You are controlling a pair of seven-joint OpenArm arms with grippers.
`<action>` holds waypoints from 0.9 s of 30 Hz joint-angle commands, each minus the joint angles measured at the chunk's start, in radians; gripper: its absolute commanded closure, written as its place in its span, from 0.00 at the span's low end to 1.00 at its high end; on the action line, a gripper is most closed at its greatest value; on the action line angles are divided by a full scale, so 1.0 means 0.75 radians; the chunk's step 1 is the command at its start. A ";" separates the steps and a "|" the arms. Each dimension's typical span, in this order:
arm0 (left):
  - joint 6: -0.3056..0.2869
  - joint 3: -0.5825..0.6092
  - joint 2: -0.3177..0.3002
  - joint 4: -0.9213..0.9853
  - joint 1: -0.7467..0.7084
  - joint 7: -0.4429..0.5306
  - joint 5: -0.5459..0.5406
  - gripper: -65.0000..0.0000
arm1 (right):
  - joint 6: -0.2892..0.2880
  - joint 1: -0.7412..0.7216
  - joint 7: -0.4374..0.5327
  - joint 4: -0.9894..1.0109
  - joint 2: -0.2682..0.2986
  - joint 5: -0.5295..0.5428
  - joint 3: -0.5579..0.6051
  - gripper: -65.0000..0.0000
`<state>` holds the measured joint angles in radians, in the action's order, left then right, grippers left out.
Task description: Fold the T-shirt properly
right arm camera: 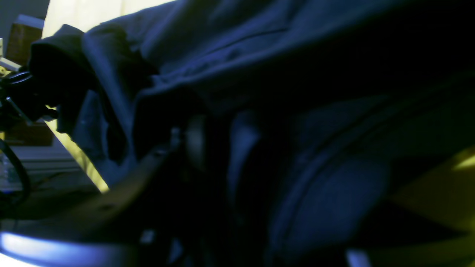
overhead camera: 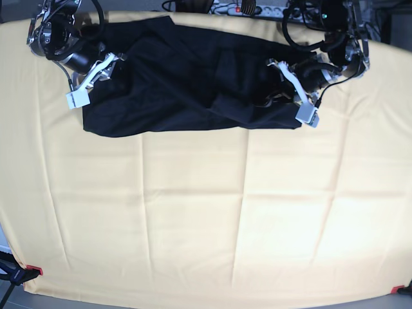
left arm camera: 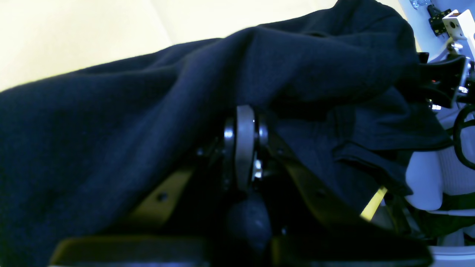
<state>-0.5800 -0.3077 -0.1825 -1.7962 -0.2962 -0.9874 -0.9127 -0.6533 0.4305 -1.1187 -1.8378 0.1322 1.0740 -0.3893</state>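
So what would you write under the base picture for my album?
Two robot arms reach the ends of a dark navy cloth T-shirt, bunched on a pale yellow cloth.

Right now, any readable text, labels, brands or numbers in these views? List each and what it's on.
None readable.
T-shirt: plain dark cloth, no print or tag showing.
Yellow cloth: blank.
Left gripper and right gripper: no legible markings.
Power strip at the far edge: too small to read anything.
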 commanded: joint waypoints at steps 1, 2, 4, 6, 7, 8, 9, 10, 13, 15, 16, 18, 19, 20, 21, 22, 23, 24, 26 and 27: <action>-0.006 -0.004 -0.007 -0.019 0.008 0.025 -0.041 1.00 | -0.013 -0.014 0.019 -0.019 0.010 0.035 -0.009 0.81; -0.006 -0.004 -0.008 -0.019 0.008 0.025 -0.041 1.00 | -0.013 -0.017 0.019 -0.020 0.010 0.036 -0.013 0.89; -0.019 -0.004 -0.008 -0.019 0.007 0.025 -0.041 1.00 | -0.013 -0.021 0.021 -0.027 0.010 0.035 -0.015 1.00; -0.039 -0.004 -0.008 -0.019 0.008 0.026 -0.043 1.00 | -0.015 -0.020 0.021 -0.060 0.009 0.035 -0.015 1.00; -0.042 -0.004 -0.008 -0.019 0.008 0.025 -0.063 1.00 | -0.026 -0.020 0.021 -0.083 0.010 0.035 -0.015 1.00; -0.044 -0.004 -0.008 -0.019 0.008 0.025 -0.101 1.00 | -0.042 -0.020 0.020 -0.108 0.010 0.034 -0.015 1.00; -0.045 -0.004 -0.008 -0.020 0.008 0.025 -0.148 1.00 | -0.053 -0.020 0.020 -0.136 0.010 0.034 -0.015 1.00; -0.045 -0.004 -0.008 -0.020 0.009 0.025 -0.196 1.00 | -0.059 -0.020 0.020 -0.165 0.010 0.030 -0.015 1.00; -0.099 -0.020 -0.008 -0.023 0.016 0.009 -0.314 1.00 | -0.060 -0.020 0.021 -0.240 0.010 -0.052 -0.015 1.00; -0.156 -0.059 -0.008 -0.036 0.016 -0.036 -0.391 0.87 | -0.060 -0.019 0.021 -0.274 0.017 -0.115 -0.014 1.00; -0.157 -0.085 -0.008 -0.049 0.017 -0.066 -0.428 0.78 | -0.060 -0.020 0.023 -0.281 0.026 -0.125 -0.015 1.00; -0.157 -0.145 -0.008 -0.084 0.018 -0.100 -0.478 0.61 | -0.051 -0.020 0.038 -0.281 0.051 -0.156 -0.014 1.00; -0.157 -0.181 -0.008 -0.104 0.018 -0.108 -0.494 0.56 | -0.034 -0.021 0.047 -0.281 0.063 -0.194 -0.015 1.00; -0.157 -0.217 -0.009 -0.125 0.018 -0.113 -0.507 0.53 | -0.017 -0.020 0.061 -0.281 0.077 -0.244 -0.014 1.00; -0.157 -0.253 -0.015 -0.144 0.018 -0.114 -0.512 0.53 | 0.001 -0.020 0.072 -0.281 0.094 -0.302 -0.015 1.00; -0.157 -0.286 -0.025 -0.161 0.018 -0.115 -0.511 0.53 | 0.021 -0.021 0.084 -0.281 0.116 -0.363 -0.015 1.00; -0.157 -0.316 -0.040 -0.173 0.017 -0.116 -0.510 0.53 | 0.046 -0.020 0.104 -0.281 0.143 -0.420 -0.015 1.00; -0.157 -0.344 -0.059 -0.180 0.015 -0.116 -0.510 0.53 | 0.075 -0.020 0.122 -0.281 0.171 -0.476 -0.015 1.00; -0.157 -0.390 -0.100 -0.181 0.013 -0.124 -0.510 0.53 | 0.140 -0.025 0.140 -0.281 0.228 -0.568 -0.015 1.00; -0.157 -0.409 -0.119 -0.181 0.010 -0.127 -0.511 0.53 | 0.173 -0.025 0.141 -0.281 0.254 -0.609 -0.015 1.00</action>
<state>-0.6895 -0.6125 -0.2638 -1.9125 -0.2909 -1.1000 -1.2713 -0.5190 0.4171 -1.0344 -2.0289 0.3103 0.6102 -0.3935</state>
